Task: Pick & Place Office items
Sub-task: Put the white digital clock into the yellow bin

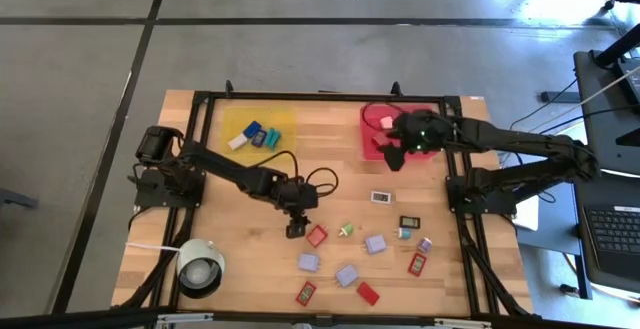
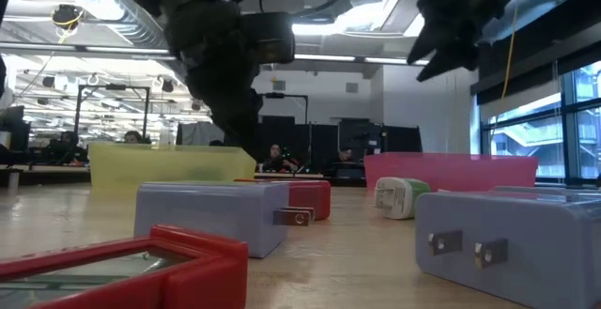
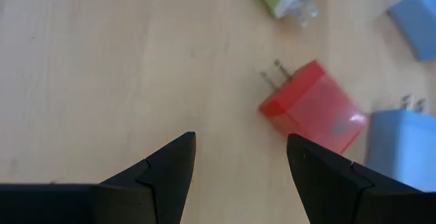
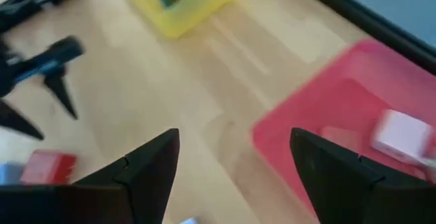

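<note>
Several small office items lie loose on the near right half of the wooden table: a red plug block (image 1: 317,235), a green one (image 1: 346,230), lilac ones (image 1: 375,243) and more red ones (image 1: 306,293). My left gripper (image 1: 296,229) hangs open just left of the red plug block (image 3: 313,108), pointing slantwise down, with nothing between its fingers (image 3: 170,166). My right gripper (image 1: 393,155) is open and empty above the near left corner of the red tray (image 1: 405,139), which holds a white item (image 4: 402,135). The yellow tray (image 1: 258,129) holds white, blue and teal items.
A white round cylinder with a dark centre (image 1: 198,267) stands at the near left corner. A black frame (image 1: 330,97) runs around the table's edges. Bare wood lies between the two trays and left of the loose items. People sit far off in the room behind.
</note>
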`<state>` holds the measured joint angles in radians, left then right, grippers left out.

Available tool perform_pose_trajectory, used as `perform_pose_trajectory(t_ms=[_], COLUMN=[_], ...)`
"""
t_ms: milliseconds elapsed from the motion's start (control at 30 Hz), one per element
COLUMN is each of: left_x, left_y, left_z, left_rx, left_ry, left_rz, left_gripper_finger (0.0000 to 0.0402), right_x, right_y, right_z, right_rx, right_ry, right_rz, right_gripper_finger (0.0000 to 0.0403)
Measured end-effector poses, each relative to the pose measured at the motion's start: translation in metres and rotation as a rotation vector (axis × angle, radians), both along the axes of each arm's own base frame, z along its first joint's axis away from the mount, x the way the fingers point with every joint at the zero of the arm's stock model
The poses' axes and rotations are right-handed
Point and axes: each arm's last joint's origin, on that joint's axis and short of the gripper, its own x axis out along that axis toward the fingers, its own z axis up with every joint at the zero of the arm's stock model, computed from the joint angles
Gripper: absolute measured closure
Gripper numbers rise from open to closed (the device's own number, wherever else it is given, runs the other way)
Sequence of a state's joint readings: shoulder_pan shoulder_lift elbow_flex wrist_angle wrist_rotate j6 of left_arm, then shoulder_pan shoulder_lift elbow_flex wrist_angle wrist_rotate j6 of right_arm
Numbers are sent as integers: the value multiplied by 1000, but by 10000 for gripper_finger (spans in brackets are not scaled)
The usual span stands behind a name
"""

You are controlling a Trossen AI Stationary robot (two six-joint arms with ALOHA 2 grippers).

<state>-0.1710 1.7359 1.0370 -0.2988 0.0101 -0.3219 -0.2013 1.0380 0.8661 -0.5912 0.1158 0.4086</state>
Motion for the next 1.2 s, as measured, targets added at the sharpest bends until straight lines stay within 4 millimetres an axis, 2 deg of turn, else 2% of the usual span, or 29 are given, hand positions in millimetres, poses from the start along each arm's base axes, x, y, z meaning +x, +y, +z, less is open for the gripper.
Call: perform_pose_trajectory(t_ms=[267, 400, 600, 933, 1200], left_x=[-1, -1, -1, -1, -1], left_y=[-4, -5, -6, -6, -6], left_z=[0, 0, 0, 0, 0], left_rx=[-25, -34, -37, -36, -20], left_ry=[2, 4, 7, 6, 3], left_rz=[27, 31, 27, 26, 7], left_gripper_finger=[173, 173, 173, 173, 173], right_x=[6, 6, 18, 40, 50], right_y=[32, 50, 71, 86, 88], right_z=[-2, -13, -38, -83, -113], right_rx=[-81, -59, -40, -69, -108], right_ry=[41, 146, 265, 481, 618], right_rz=[264, 381, 450, 489, 475], right_gripper_finger=[128, 128, 128, 128, 128])
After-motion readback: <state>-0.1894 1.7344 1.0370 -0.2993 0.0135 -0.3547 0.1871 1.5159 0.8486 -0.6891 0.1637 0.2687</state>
